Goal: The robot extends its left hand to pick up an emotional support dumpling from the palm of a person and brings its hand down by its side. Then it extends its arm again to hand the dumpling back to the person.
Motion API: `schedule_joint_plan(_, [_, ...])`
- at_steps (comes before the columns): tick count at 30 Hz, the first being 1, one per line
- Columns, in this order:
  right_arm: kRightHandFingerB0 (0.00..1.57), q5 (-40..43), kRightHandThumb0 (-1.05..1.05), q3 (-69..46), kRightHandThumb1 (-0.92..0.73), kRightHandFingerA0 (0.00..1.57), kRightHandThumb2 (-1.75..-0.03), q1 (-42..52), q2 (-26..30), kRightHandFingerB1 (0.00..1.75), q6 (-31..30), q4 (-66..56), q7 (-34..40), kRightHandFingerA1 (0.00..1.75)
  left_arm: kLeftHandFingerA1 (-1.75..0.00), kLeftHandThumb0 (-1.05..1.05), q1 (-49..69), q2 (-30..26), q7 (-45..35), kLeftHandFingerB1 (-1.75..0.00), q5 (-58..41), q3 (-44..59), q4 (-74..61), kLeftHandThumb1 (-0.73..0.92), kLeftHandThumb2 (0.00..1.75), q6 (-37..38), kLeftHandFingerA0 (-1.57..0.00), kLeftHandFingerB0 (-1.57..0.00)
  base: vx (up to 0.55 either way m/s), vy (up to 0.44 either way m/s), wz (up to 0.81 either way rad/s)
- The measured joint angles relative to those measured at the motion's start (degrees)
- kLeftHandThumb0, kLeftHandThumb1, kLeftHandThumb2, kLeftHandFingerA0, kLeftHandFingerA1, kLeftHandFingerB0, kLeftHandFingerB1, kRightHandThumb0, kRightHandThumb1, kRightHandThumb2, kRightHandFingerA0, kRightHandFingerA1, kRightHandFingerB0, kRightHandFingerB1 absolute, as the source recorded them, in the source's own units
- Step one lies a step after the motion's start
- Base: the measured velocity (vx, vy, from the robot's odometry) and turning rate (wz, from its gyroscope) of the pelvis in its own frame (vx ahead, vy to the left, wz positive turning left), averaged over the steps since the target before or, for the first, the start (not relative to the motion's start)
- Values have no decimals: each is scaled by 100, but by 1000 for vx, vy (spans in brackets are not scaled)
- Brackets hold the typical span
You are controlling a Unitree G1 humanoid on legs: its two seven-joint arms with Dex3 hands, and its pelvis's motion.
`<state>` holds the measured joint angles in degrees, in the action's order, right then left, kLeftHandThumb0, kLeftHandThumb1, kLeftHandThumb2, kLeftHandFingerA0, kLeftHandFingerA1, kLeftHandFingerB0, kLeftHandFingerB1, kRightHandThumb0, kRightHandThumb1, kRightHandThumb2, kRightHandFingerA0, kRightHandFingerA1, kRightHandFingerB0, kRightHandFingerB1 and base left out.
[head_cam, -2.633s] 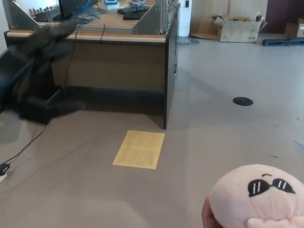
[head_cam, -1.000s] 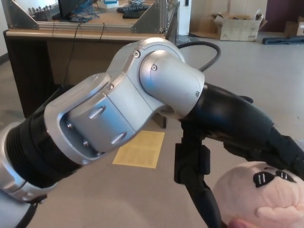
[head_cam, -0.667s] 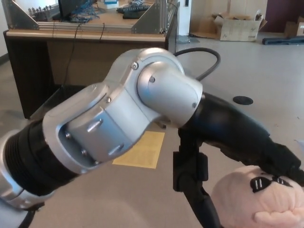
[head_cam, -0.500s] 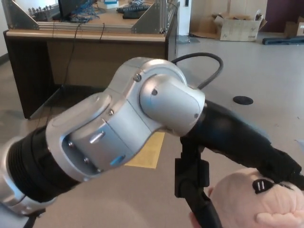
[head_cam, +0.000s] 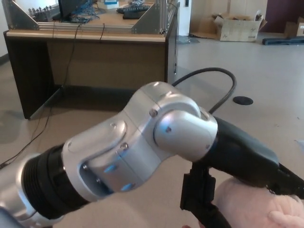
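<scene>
One silver-and-black left arm filled the lower half of the head view, reaching toward the bottom right. Its left hand was clasped on the single pink dumpling, one black finger pressed against the plush's near side and the palm over its top. The dumpling sat at the bottom right corner. One wooden desk stood behind, and two cardboard boxes lay on the floor.

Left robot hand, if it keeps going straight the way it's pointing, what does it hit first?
The pink plush dumpling. The left robot hand angles down toward the lower right and already seems pressed onto it, so nothing lies between them, though contact depth is hard to judge.
</scene>
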<state>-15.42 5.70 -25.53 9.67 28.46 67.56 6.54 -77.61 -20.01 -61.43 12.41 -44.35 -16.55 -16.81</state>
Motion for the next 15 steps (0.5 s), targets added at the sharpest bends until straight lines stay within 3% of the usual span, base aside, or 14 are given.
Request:
schedule_joint_plan(7, [54, -2, -41, 22, -75, 55, -62, 0, 0, 47, 1, 12, 0, 79, -27, -105, 350, 138, 258, 0, 488, -16, -69, 41, 136, 278, 0, 0, 0, 0, 0])
schedule_joint_plan(8, [54, -2, -41, 24, -75, 55, -62, 0, 0, 47, 1, 14, 0, 79, -61, -105, 393, 172, 278, 0, 548, -15, -69, 54, 125, 308, 0, 0, 0, 0, 0])
schedule_joint_plan(9, [54, -3, -41, 27, -75, 55, -62, 0, -1, 47, 1, 15, 0, 79, -61, -105, 450, 195, 315, 0, 591, 5, -70, 54, 125, 352, 0, 0, 0, 0, 0])
schedule_joint_plan(10, [54, -4, -41, 29, -75, 55, -62, 0, -1, 47, 2, 15, 0, 79, -60, -105, 536, 217, 380, 0, 623, 36, -72, 33, 137, 403, 0, 0, 0, 0, 0])
schedule_joint_plan(11, [54, -4, -41, 29, -75, 55, -62, 0, 0, 47, 3, 15, 0, 79, -64, -105, 758, 268, 541, 0, 684, 80, -67, 57, 127, 521, 0, 0, 0, 0, 0])
schedule_joint_plan(13, [54, -6, -41, 31, -75, 55, -62, 0, 0, 47, 3, 19, 0, 79, -64, -105, 1036, 325, 734, 0, 738, 142, -41, 57, 127, 696, 0, 0, 0, 0, 0])
schedule_joint_plan(14, [54, -6, -41, 31, -75, 55, -62, 0, 0, 47, 3, 19, 0, 79, -61, -105, 1121, 350, 800, 0, 764, 171, -30, 35, 134, 766, -3, 0, 0, 0, 0])
schedule_joint_plan(15, [54, -7, -41, 32, -75, 55, -62, 0, 0, 47, 3, 19, 0, 79, -61, -105, 1162, 366, 843, 0, 779, 193, -24, 33, 133, 812, -4, 0, 0, 0, 0])
